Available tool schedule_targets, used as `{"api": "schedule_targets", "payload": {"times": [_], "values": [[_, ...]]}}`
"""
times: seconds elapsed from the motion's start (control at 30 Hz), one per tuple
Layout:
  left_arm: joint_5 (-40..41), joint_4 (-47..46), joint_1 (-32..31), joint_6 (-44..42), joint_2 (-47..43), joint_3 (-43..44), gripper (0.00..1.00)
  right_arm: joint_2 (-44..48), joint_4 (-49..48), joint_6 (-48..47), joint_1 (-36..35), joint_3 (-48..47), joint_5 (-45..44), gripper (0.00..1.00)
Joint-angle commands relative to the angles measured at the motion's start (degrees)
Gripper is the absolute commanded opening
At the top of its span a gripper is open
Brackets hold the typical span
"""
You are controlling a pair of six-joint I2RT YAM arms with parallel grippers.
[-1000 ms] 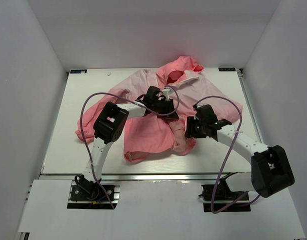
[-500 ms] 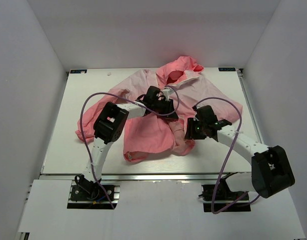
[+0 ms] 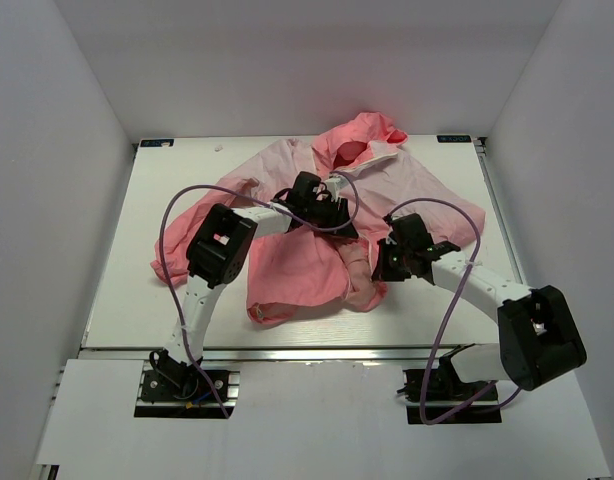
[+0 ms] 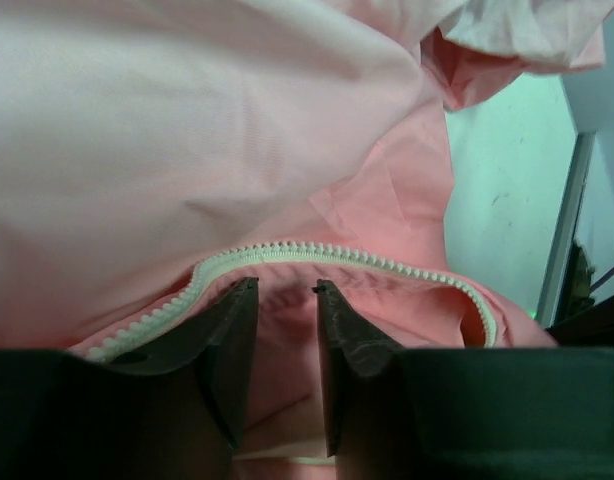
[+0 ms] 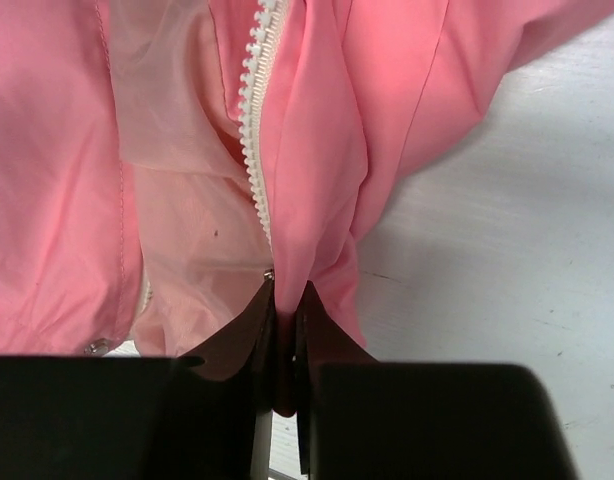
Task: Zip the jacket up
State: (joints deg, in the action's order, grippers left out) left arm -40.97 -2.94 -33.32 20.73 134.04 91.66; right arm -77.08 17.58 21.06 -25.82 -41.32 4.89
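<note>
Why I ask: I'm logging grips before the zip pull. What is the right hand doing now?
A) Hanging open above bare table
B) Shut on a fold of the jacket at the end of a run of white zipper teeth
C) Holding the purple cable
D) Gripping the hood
B: the right wrist view shows the right hand with its fingers pressed together on a fold of the jacket at the end of the white zipper.
</note>
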Motion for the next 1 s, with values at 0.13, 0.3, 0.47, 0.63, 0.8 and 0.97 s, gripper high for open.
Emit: {"api": "schedule_targets", "payload": {"times": [0.13, 0.3, 0.47, 0.63, 0.8, 0.97], "values": [[1.59, 7.68, 0.1, -1.22, -9.04, -1.13, 0.9, 5.97, -1.15, -0.05, 0.51, -0.43, -2.95, 0.0], [9.57, 20.75, -0.87, -1.57, -17.66, -3.06, 0.98, 8.17, 0.52, -0.05, 0.69, -0.08, -3.57, 0.0], [25.66, 35.96, -6.57, -2.54, -25.73, -7.53, 0.98, 10.37, -0.18, -0.05, 0.69, 1.24, -2.78, 0.0], [25.59, 38.71, -11.31, -2.63, -29.62, -12.12, 0.98, 11.69, -0.62, -0.84, 0.69, 2.21, -2.51, 0.0], [31.39, 44.77, -15.19, -2.01, -26.82, -7.73, 0.97, 12.65, -0.88, -0.93, 0.69, 2.91, -1.55, 0.0], [35.17, 48.46, -15.37, -0.87, -24.88, -5.62, 0.86, 13.53, -1.85, -0.76, 0.69, 4.14, -1.28, 0.0]]}}
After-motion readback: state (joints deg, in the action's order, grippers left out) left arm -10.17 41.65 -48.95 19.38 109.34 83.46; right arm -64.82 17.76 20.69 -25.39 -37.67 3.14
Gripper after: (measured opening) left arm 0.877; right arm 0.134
